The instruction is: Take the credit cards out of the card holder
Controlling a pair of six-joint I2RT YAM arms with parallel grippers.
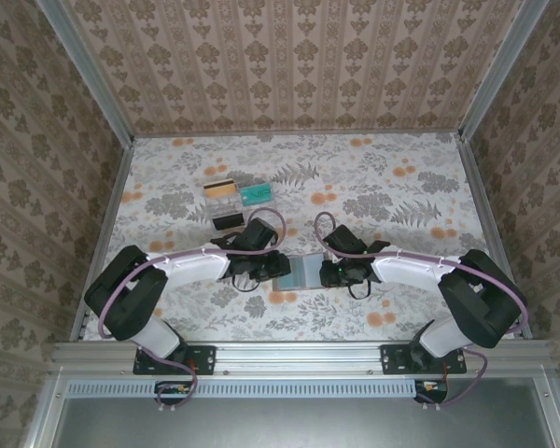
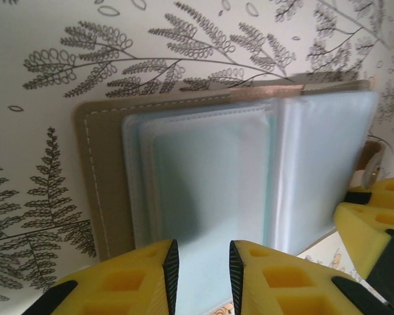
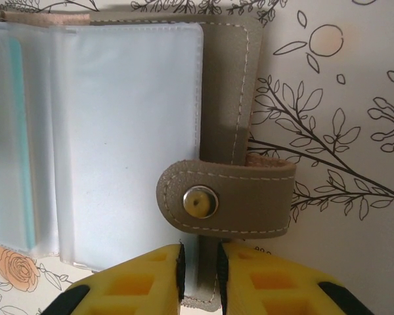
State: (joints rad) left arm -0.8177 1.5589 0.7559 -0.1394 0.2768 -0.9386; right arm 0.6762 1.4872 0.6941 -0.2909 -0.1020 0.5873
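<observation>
The card holder (image 1: 303, 271) lies open on the floral table between both grippers, its clear bluish sleeves facing up. In the left wrist view my left gripper (image 2: 203, 262) is only partly open over the left sleeve panel (image 2: 210, 190), which shows a pale teal card inside the grey-brown cover (image 2: 105, 177). My right gripper (image 3: 200, 269) has its jaws a narrow gap apart over the stitched right edge of the cover (image 3: 246, 79), just below the snap tab (image 3: 226, 200). Whether they pinch it is unclear. A teal card edge (image 3: 23, 131) shows in a sleeve.
Three loose cards lie behind the left arm: a gold-striped one (image 1: 221, 187), a teal one (image 1: 256, 194) and a dark one (image 1: 228, 221). Patterned walls close in the table on three sides. Open tabletop stretches to the back right (image 1: 401, 187).
</observation>
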